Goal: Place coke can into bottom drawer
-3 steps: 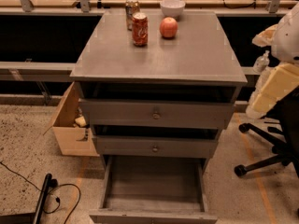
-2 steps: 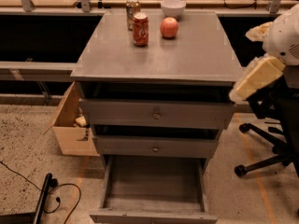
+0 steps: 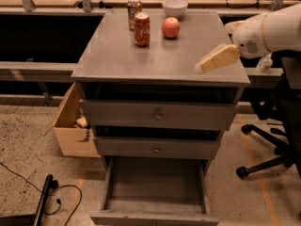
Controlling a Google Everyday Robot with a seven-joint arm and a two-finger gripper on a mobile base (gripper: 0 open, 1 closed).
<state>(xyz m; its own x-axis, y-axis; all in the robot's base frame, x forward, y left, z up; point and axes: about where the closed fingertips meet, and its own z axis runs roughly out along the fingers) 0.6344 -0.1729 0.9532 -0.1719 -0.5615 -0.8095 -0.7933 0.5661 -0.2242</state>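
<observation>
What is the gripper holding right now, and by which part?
Nothing. The gripper hangs empty over the right side of the cabinet top, well apart from the coke can, which stands upright near the back, beside the apple.

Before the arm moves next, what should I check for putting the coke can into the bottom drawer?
1. Bottom drawer pulled open: ok.
2. Room in it for the can: ok.
3. Coke can upright on cabinet top: ok.
4. Gripper on the can: not ok; it hovers over the top's right front, apart from it.
5. Approach free: cannot tell; apple stands beside the can.
</observation>
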